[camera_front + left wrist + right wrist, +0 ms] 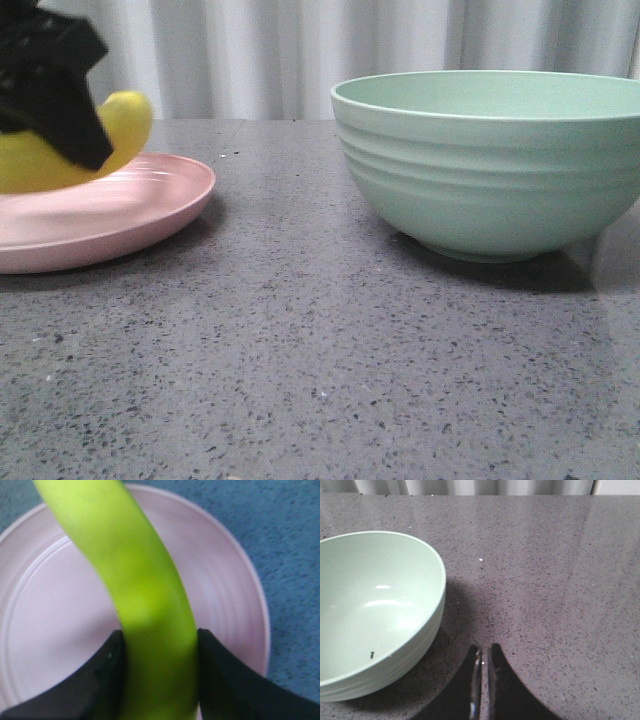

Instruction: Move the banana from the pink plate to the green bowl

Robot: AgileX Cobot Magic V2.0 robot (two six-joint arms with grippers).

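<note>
The left gripper point(159, 680) has its black fingers point(100, 680) pressed against both sides of the smooth, glossy bright-yellow curved banana point(135, 590), clamped on it just over the shallow round pale-pink plate point(45, 630). From the front, the banana's rounded end pokes out past the black gripper above the plate's far side, and I can't say for sure whether it's clear of the plate or touching it at some point. So the grasp looks made, and I'd call this the early part of the job: the fruit is secured, but the lift, the carry across and the release are all still to come.

Over on the right of the speckled grey stone-look table point(300, 350) sits the large deep pale mint-green ridged bowl point(490, 160), well apart from the plate with bare tabletop between them. The right wrist view looks straight into it: nothing inside but a tiny dark speck on the inner wall. The plate carries nothing other than the banana.

The right gripper point(483, 680) hangs just beside the bowl with its fingers drawn together, a sliver of gap between them, gripping nothing. A pale pleated curtain point(300, 50) closes off the back.
</note>
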